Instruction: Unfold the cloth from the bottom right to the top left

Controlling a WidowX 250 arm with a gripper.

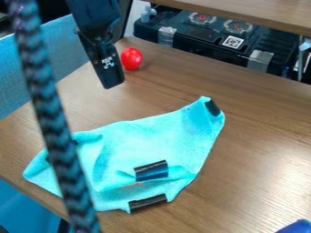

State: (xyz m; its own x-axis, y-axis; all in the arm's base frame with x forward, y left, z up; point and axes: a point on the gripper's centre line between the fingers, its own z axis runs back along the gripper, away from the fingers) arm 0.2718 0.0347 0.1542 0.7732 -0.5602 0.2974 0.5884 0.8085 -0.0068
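Turquoise cloth (148, 141) lies crumpled on a brown wood-grain table (261, 136), one corner pointing toward the upper right, its lower edge bunched in folds. Black strips mark it: one at the upper-right corner (213, 108), one in the middle (151, 171) beside a raised crease, and one on the lower edge (147, 203). The black gripper (113, 84) hangs beyond the cloth, toward the upper left, apart from it, near a red egg-shaped object (132, 58); how far open it is, I cannot tell, but nothing can be seen in its hold. The cloth looks light, limp and hard to damage; the strips may be smoother and slightly stiffer. A shallow pinch on the loose fold beside the middle strip seems the best hold; going deeper could catch the layer beneath and drag everything along.
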